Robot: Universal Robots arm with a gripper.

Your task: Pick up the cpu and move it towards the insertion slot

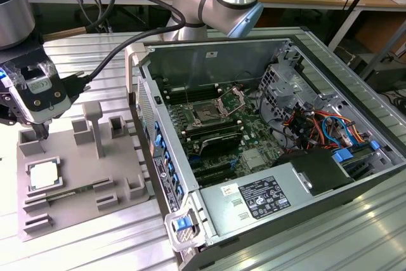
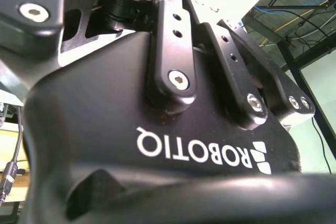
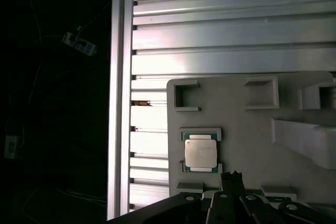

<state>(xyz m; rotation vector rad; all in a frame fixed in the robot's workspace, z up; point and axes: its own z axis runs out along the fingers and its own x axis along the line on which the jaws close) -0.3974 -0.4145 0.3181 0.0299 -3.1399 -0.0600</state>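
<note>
Exterior view, read from its left to its right.

- 1 gripper (image 1: 43, 132): fingers drawn together, nothing held. The tips are well above the grey fixture (image 1: 85, 179), not yet near the cpu (image 1: 43, 174).
- 1 cpu: lies flat in a square recess of the fixture, silvery top up. The first wrist view shows it too.
- 1 fixture: sits on the slatted table (image 1: 95, 245). Its tall post (image 1: 95, 128) stands between the cpu and the case.
- 1 open computer case (image 1: 209, 61): its side wall separates the fixture from the 1 insertion slot (image 1: 208, 114) on the motherboard.
</note>
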